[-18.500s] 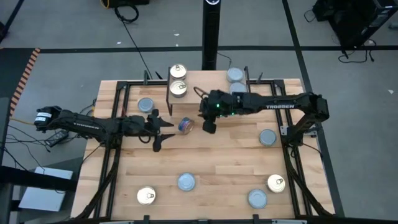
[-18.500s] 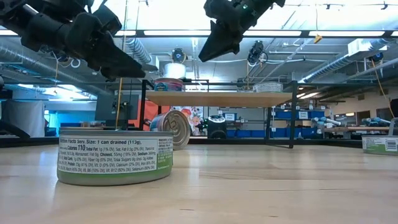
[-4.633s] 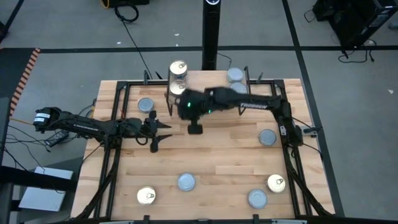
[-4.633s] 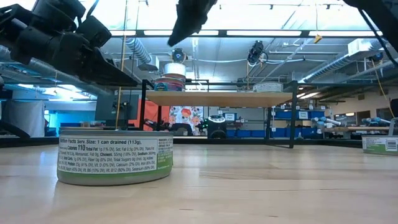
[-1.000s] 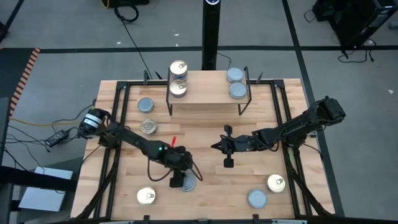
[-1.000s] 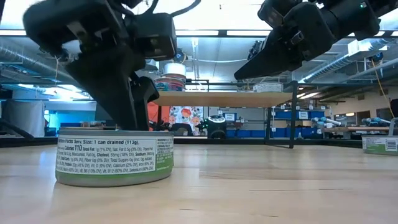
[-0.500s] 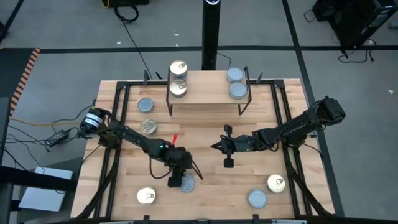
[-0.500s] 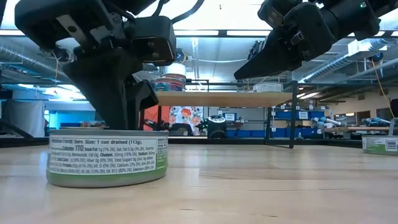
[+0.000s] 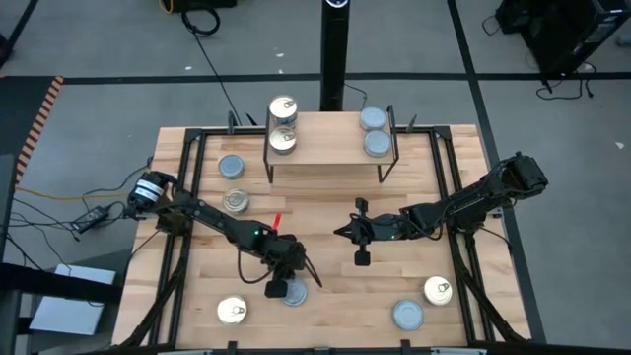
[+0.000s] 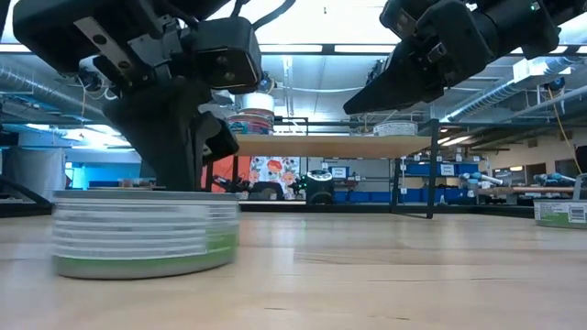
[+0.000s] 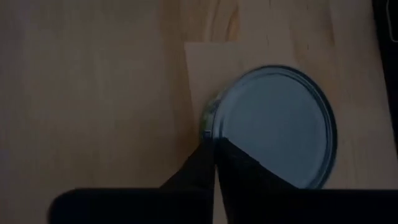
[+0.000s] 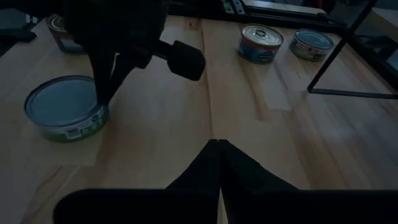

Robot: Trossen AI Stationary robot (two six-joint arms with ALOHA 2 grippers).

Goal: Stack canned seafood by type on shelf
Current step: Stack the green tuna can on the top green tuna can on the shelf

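Now the left tool [image 9: 279, 287], spread a second earlier, is pressed together beside the blue-grey tin [image 9: 294, 291], lower centre; the tin is shoved sideways, not gripped. Farther up, the right tool [image 9: 360, 233] hangs shut before the shelf [image 9: 330, 148].

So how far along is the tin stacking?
Done: gold-topped tins sit at the light-wood shelf's left end, blue-grey-topped ones at its right. In hand: left gripper, shut, meets a blue-grey-topped round tin's rim on the table. Right gripper hovers shut. Left: that tin plus five more.
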